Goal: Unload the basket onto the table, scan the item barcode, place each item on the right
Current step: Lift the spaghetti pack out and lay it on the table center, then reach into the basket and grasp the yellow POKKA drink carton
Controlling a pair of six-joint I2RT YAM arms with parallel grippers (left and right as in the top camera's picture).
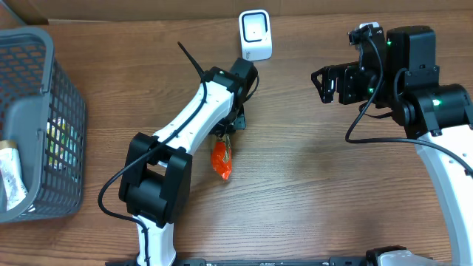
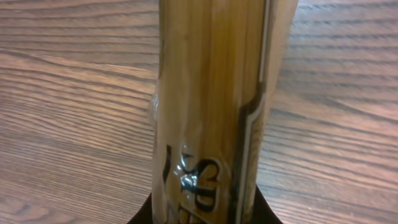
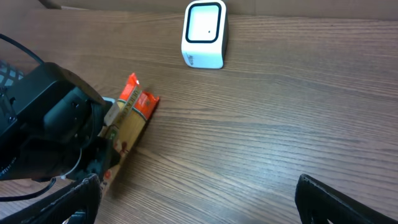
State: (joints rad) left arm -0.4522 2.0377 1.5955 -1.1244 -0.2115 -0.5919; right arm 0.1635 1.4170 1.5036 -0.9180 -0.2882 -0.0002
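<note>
- The basket (image 1: 70,125), grey mesh, stands at the table's (image 1: 310,192) far left edge, with a few goods inside that are too small to name.
- The left arm reaches from the near edge up toward the middle of the table, well apart from the basket.
- The left gripper (image 1: 229,127) is pinched narrow on the packet (image 1: 222,159), with its jaws nearly together around its middle.
- The packet is long and slim, with a clear yellowish body and an orange end. It sits mid-table just under the left wrist, with the orange end pointing toward the near edge.
- In the left wrist view the packet fills the middle of the picture, running straight away from the camera, with dark print low on it that is too blurred to read.
- Whether the orange end rests on the wood cannot be told.
- The scanner (image 1: 255,35), a small white box with a pale window, stands upright near the far edge, beyond the left gripper and apart from the packet.
- The right gripper (image 1: 322,85) hangs to the right of the scanner with its jaws spread wide and nothing between them. In its own view, bare wood lies between the two fingers (image 3: 336,199).
</note>
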